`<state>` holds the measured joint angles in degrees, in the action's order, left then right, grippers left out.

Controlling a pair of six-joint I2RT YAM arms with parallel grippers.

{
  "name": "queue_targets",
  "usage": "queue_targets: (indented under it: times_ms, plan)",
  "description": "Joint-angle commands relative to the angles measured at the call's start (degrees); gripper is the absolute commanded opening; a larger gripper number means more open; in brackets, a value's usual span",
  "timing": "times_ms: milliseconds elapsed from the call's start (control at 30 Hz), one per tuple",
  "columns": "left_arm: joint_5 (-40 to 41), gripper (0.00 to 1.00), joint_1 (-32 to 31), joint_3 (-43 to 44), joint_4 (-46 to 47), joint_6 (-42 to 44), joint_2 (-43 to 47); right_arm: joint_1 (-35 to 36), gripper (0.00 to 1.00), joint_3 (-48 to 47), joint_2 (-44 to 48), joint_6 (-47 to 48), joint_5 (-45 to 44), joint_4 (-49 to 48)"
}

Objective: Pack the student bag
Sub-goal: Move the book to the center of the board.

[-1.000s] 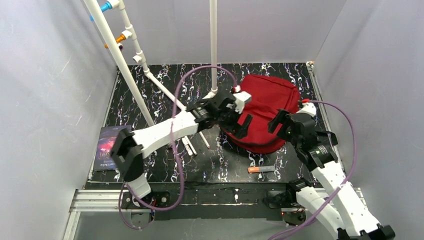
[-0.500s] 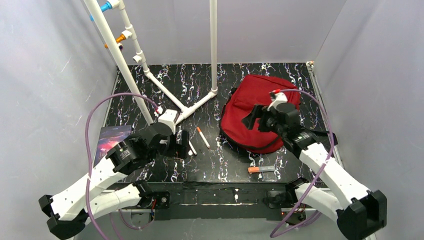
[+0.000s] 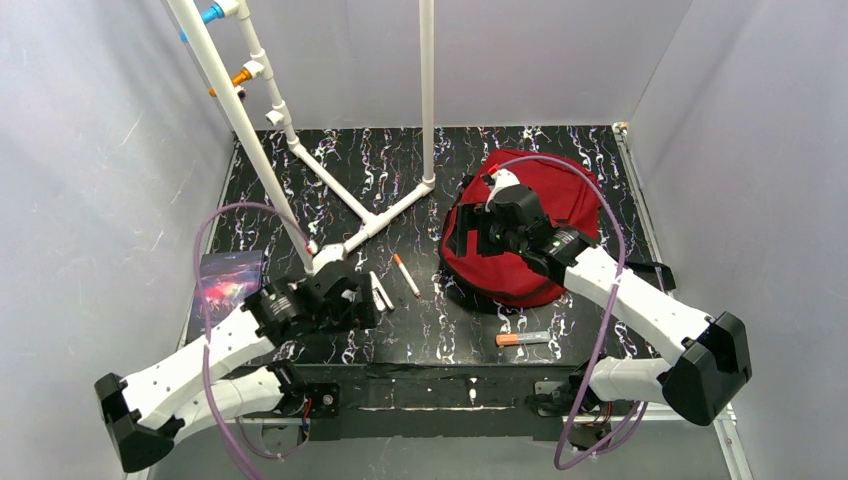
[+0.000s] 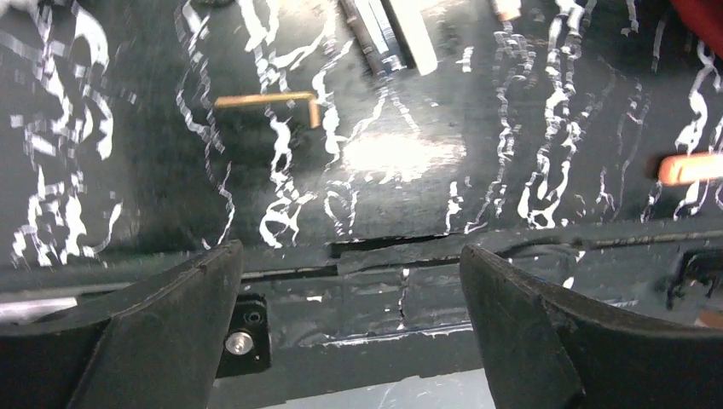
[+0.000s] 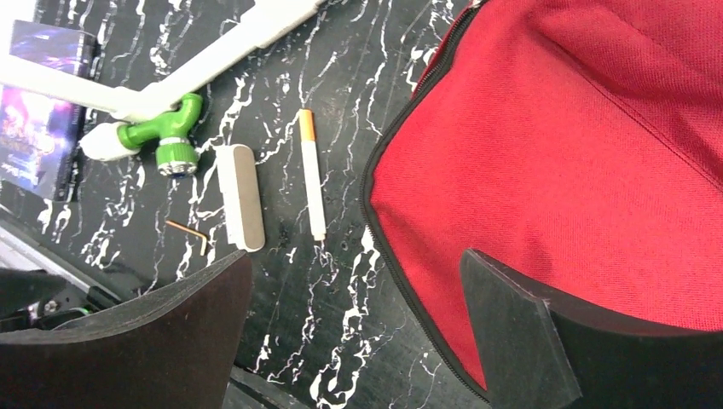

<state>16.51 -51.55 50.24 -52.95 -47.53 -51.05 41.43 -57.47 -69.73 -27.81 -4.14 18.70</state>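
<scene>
Nearest, an orange-capped marker [image 3: 522, 339] lies on the black marbled tabletop [image 3: 450, 330]. The left hand [image 3: 350, 303] hangs low over the near left, its fingers spread wide and empty; its wrist view is blurred. Beyond, the student bag [image 3: 505, 278] lies flat at the far right, made of dark red woven fabric with a rounded end and a dark zip along its edge. The right arm covers its middle. The right hand [image 3: 470, 238] hovers at the bag's left edge, wide open and gripping nothing.

The student bag [image 5: 554, 170] is matt woven cloth, the table [image 5: 332, 307] glossy
</scene>
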Motion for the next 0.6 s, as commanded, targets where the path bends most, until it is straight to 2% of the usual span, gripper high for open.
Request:
queue_targets:
  times_ms: [0,100,233,300,367,433,500,567]
  plan:
    - [6.4,0.98,0.2,-7.3,-6.2,-18.9,10.6,0.1,0.98,-0.8,-1.8,0.6,-3.8,0.9]
    - [11.9,0.98,0.1,-12.7,-1.5,-18.1,19.6,0.1,0.98,4.1,-1.5,0.1,-8.1,-5.5]
    - [20.6,0.98,0.1,-14.1,8.7,-1.2,31.0,0.1,0.98,7.6,-2.5,1.0,-8.2,-10.5]
    - [27.0,0.98,0.2,-10.3,8.2,2.1,32.5,0.1,0.98,6.7,-2.2,1.3,-8.0,-11.3]
    - [35.9,0.98,0.3,-2.7,-1.7,-3.1,28.3,0.1,0.98,3.0,-1.9,2.3,-8.4,-9.0]
    - [41.8,0.98,0.3,5.8,-10.7,-3.2,20.0,0.1,0.98,0.3,-1.8,4.5,-7.7,-7.8]
    - [47.4,0.98,0.6,10.6,-17.2,-2.0,10.8,0.1,0.98,0.6,-1.2,5.9,-9.9,-8.1]
    - [51.2,0.98,2.7,14.2,-26.2,-9.5,5.3,0.1,0.98,1.2,-0.1,5.7,-11.7,-8.1]
